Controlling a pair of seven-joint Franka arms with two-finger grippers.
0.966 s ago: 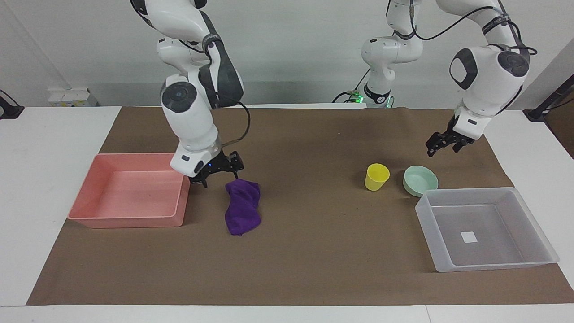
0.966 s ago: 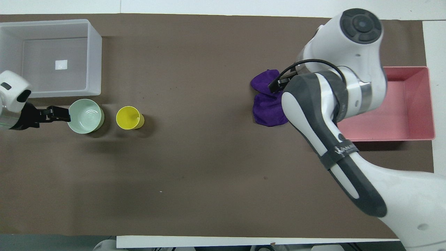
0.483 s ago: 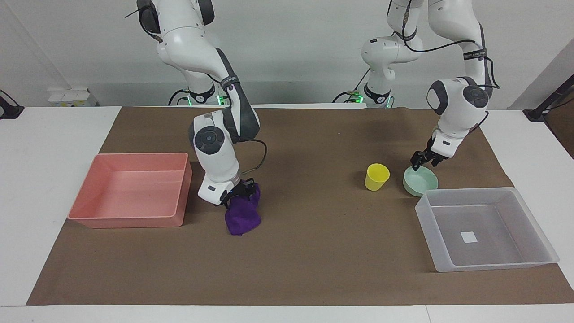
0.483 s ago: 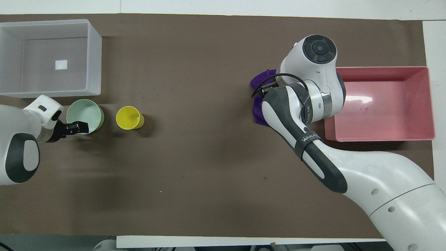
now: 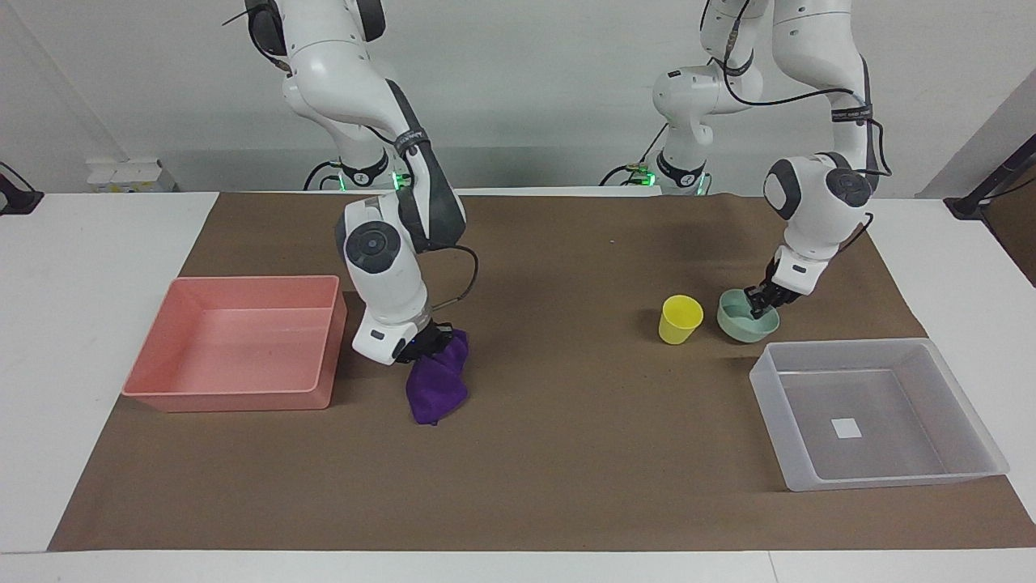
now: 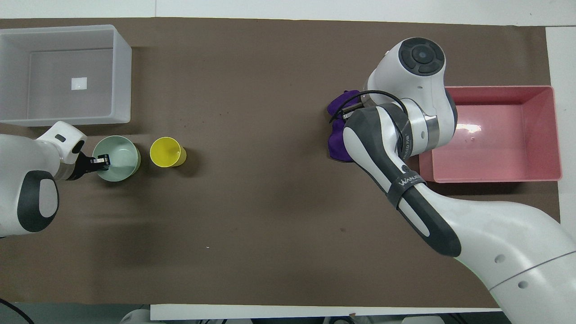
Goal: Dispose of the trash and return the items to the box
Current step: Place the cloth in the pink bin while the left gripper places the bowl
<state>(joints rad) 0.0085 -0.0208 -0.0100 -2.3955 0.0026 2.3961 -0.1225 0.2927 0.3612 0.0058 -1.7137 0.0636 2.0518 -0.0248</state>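
Reading the table as a clock laid flat, twelve pointing away from the robots. Both arms are down at work.

The left gripper (image 5: 761,304) is at the mint-green bowl (image 5: 746,320). It bites the rim at about eight o'clock, one finger inside and one outside, drawn in narrow on the wall. The bowl sits on the brown paper, with the yellow cup (image 5: 680,318) just beside it at three o'clock, upright and untouched.

Here is what matters for the bowl. The clear bin (image 5: 878,344) lies near it at about eleven o'clock, farther from the robots and toward the left arm's end of the table. So I'd judge it a short lift and carry over the bin's nearest wall.

Over at the other end, the right gripper (image 5: 429,344) is pressed into the top of the purple rag (image 5: 437,380). Whether it has a real grip, I cannot tell, since the cloth swallows the tip. The rag lies bunched on the paper, its long axis running roughly twelve to six, with the gripper near the middle.

The pink bin (image 5: 243,279) stands close beside the rag at three o'clock, and the right arm is plainly the nearer one. If the grip holds, the move is a lift and a sideways swing. A soft tail of cloth could drag on the rim.
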